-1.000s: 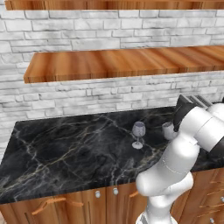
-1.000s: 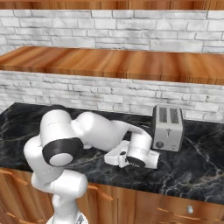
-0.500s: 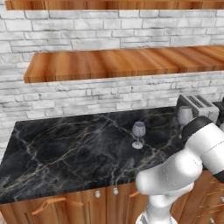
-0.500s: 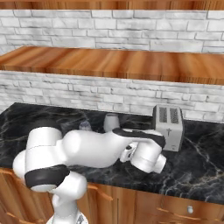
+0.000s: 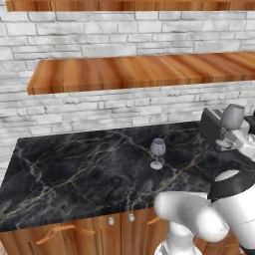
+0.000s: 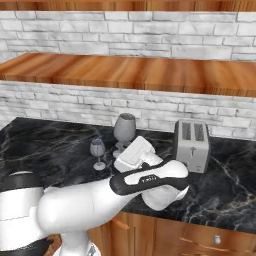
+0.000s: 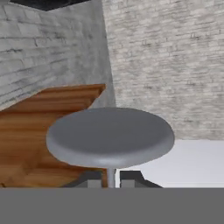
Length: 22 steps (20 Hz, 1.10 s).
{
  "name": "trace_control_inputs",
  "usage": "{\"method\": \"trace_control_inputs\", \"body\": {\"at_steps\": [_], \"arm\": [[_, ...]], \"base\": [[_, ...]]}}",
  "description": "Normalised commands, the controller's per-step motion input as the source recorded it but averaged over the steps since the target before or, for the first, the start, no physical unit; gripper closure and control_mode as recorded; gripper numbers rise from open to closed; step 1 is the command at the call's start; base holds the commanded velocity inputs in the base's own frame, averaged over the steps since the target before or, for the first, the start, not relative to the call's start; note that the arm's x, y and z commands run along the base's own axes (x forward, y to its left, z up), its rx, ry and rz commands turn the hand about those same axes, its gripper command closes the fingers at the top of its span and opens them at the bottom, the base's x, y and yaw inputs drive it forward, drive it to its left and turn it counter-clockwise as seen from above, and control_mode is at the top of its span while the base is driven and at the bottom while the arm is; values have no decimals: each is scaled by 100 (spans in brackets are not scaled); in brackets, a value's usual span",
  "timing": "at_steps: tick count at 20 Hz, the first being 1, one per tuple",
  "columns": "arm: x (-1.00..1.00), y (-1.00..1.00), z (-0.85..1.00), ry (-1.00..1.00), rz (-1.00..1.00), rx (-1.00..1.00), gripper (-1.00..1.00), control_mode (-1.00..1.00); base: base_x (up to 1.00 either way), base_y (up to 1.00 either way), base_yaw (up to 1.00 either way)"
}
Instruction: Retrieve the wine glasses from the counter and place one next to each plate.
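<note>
Hand and right base views, my gripper [image 7: 110,181] pinching thin stem under round grey glass [image 7: 110,137], lifted off veined black marble counter [image 5: 89,174], second of two clear glasses [image 5: 157,153] standing mid-counter, boxy steel toaster [image 6: 192,145] right.

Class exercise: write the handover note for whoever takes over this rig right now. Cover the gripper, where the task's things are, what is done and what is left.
Gripper: shut on the stem of one wine glass, lifted clear of the counter.
Second wine glass stands upright on the counter, left of the toaster.
Done: first glass picked up.
Left: set it beside a plate, then fetch the second for the other plate.
</note>
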Motion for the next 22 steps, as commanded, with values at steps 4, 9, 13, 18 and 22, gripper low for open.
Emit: {"method": "trace_control_inputs", "body": {"at_steps": [4,9,13,18,22], "arm": [[-58,88,70,-48,-11,-13,100,-100],[-38,28,30,-32,0,-6,100,-100],[-64,0,34,-22,0,5,100,-100],[-72,32,36,-25,0,0,100,-100],[-44,85,5,-19,-6,-9,100,-100]], "base": [[0,0,0],[0,0,0],[0,0,0],[0,0,0],[0,0,0]]}}
